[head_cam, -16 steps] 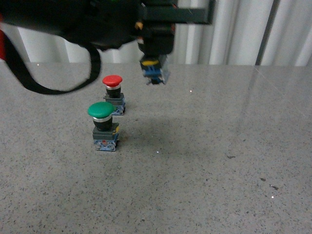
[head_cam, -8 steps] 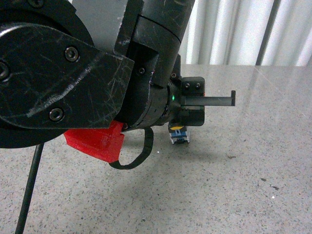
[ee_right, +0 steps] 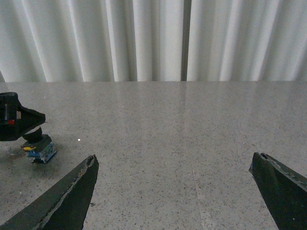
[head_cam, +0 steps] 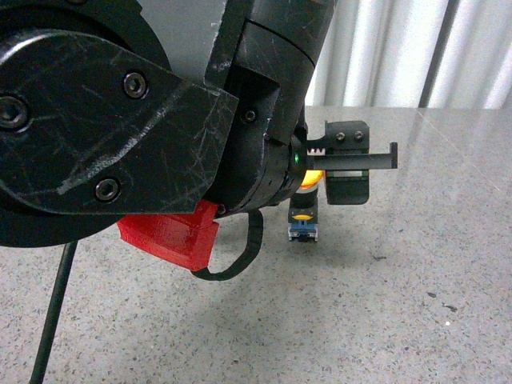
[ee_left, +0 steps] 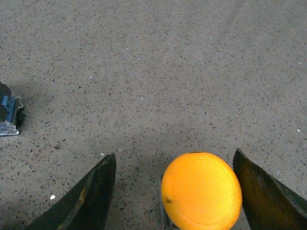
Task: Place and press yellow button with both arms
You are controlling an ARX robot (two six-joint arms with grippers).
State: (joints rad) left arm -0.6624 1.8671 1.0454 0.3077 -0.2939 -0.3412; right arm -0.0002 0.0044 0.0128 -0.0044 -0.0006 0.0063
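Yellow button (ee_left: 201, 190): orange-yellow cap, blue base, yellow tab. Table (ee_left: 144, 72): grey, finely speckled dark and white. Left arm (head_cam: 120, 120), left of frame: scratched black, with red part (head_cam: 172, 236) and green light (head_cam: 298, 158). Right pincer (ee_right: 173, 157): black. Curtain (ee_right: 144, 38): white, vertically pleated.

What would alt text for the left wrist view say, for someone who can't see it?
The yellow button, its round cap seen from above, stands between two open black gripper fingers on a speckled grey table. Another switch's blue base shows at the picture's edge.
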